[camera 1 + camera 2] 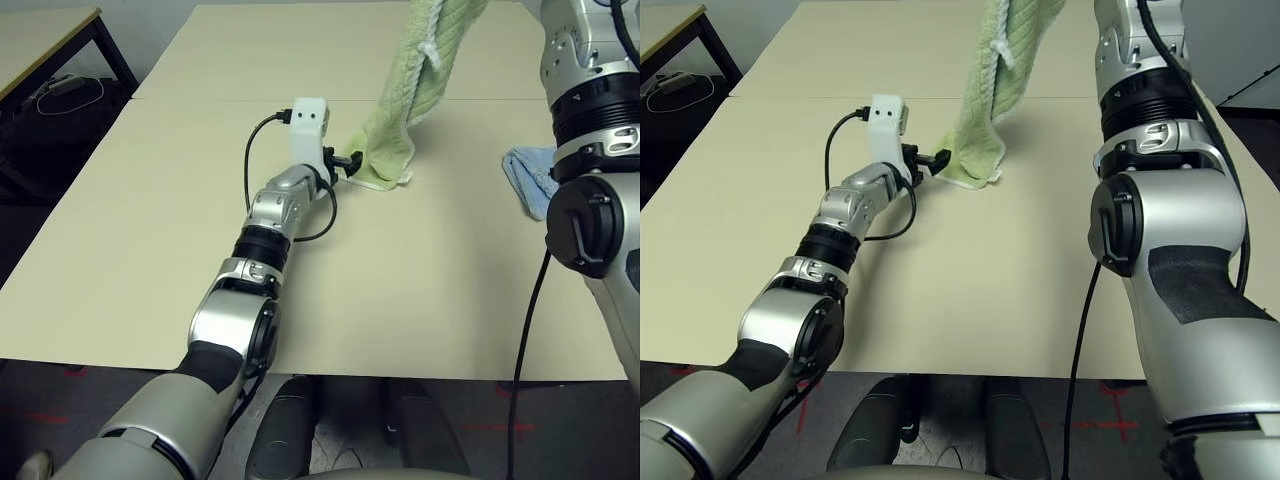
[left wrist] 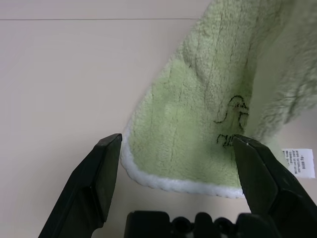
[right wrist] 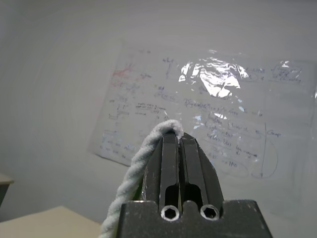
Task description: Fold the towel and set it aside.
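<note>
I'm still to fold: my right jaws (image 3: pixel 179 148) pinch the edge of the towel (image 2: pixel 183 124), which hangs down to the worktop (image 1: pixel 180 250). My left jaws (image 2: pixel 177 144) are spread beside its lower corner; next, I'd close them on that corner.

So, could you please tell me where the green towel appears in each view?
Left eye: green towel, hanging, top centre-right.
Right eye: top centre.
Left wrist: centre to upper right.
Right wrist: white edging, lower centre-left, pinched in the end effector.
Shared landmark, both eye views: left forearm.
</note>
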Robot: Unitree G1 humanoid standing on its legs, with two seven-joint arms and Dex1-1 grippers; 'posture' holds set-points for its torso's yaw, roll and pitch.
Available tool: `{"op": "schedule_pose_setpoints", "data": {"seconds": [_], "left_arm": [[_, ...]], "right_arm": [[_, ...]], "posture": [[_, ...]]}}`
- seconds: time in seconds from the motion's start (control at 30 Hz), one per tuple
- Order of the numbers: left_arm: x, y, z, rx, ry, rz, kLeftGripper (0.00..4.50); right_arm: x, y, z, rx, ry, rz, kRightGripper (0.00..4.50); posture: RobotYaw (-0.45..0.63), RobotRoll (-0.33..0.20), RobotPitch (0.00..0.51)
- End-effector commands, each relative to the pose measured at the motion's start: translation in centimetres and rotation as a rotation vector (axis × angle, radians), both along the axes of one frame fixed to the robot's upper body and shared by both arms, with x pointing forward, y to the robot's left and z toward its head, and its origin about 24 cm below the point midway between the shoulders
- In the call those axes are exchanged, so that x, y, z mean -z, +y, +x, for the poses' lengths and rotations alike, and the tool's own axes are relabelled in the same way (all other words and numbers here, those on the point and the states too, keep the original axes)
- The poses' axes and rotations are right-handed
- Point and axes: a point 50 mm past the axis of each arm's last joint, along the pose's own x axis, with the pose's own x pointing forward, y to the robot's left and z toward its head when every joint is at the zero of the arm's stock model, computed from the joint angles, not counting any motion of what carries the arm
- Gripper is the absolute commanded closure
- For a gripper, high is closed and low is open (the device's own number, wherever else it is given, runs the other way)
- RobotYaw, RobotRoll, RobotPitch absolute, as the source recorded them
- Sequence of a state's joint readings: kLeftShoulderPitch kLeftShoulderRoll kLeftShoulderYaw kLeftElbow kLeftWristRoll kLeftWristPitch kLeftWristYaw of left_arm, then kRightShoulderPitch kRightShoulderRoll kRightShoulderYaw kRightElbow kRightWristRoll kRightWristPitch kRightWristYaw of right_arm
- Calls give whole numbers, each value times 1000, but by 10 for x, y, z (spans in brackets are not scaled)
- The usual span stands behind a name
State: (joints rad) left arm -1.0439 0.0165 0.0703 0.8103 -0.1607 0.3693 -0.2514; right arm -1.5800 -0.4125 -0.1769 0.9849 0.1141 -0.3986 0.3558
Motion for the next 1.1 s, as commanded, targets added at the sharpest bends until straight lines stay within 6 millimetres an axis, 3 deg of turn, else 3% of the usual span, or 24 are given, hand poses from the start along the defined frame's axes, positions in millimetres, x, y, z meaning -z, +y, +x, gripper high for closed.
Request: {"op": "schedule_pose_setpoints", "data": {"seconds": [0.03,0.23,0.43,0.53,0.67,0.9,1.1], "left_arm": [[-18,-17,-4,118,-44,-97,0],[-40,-30,-24,285,-54,-175,0],[-18,-18,-35,349,71,-26,0],[0,9,-36,316,91,111,0],[0,15,-39,306,96,113,0],[-10,-12,-38,289,64,43,0],[-21,-38,-57,436,64,6,0]], "right_arm": [[-10,-3,-8,0,-44,-1,4459],[1,2,-3,-12,-9,-16,4459],[10,8,2,-26,20,-22,4459],[11,9,3,-24,22,-23,4459],[13,7,3,-20,24,-20,4459],[13,7,3,-20,22,-15,4459],[17,8,7,4,51,-22,4459]], "posture": [[83,0,146],[97,0,148],[102,0,151],[102,0,152],[109,0,151],[115,0,150],[110,0,152]]}}
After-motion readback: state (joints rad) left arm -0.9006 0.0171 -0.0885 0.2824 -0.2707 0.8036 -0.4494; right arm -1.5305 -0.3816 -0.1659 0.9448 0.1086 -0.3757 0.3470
